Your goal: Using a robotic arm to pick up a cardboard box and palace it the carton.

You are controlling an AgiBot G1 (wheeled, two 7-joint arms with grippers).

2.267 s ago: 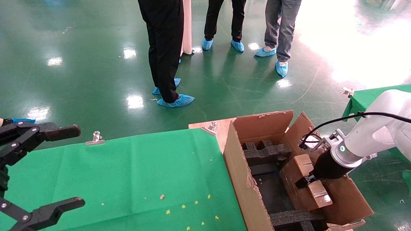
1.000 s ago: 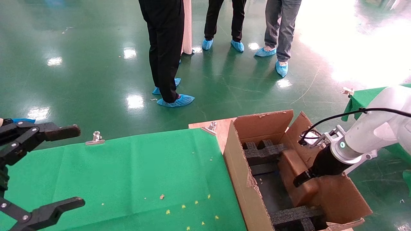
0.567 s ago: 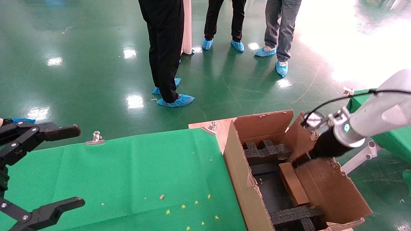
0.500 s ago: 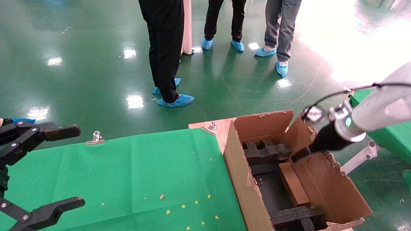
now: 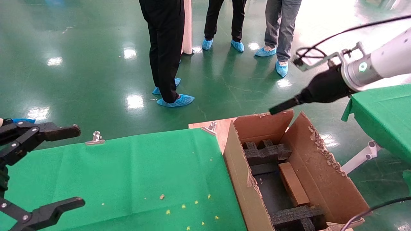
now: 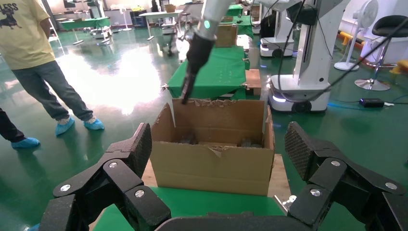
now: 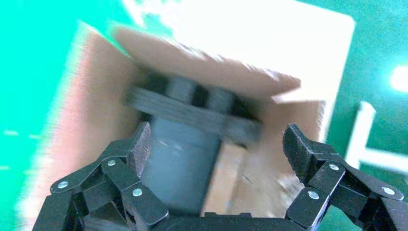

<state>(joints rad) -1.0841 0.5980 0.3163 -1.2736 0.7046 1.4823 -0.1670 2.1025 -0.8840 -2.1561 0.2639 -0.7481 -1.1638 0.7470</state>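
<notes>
The right gripper (image 5: 282,107) hangs empty above the far rim of the carton (image 5: 239,179), its fingers (image 7: 132,149) spread wide apart in the wrist view, on the white robotic arm (image 5: 385,57). The cardboard box (image 5: 292,184) lies inside the carton, against the right wall, between the far and near black foam blocks (image 5: 265,152). Its long axis runs far to near, parallel to that wall, and it seems to stand on a long edge. It looks light and stiff, with slick tape; a grip across its narrow thickness at mid-length would likely suit. The left gripper (image 5: 48,166) is parked open over the green table (image 5: 128,173) at the near left.
</notes>
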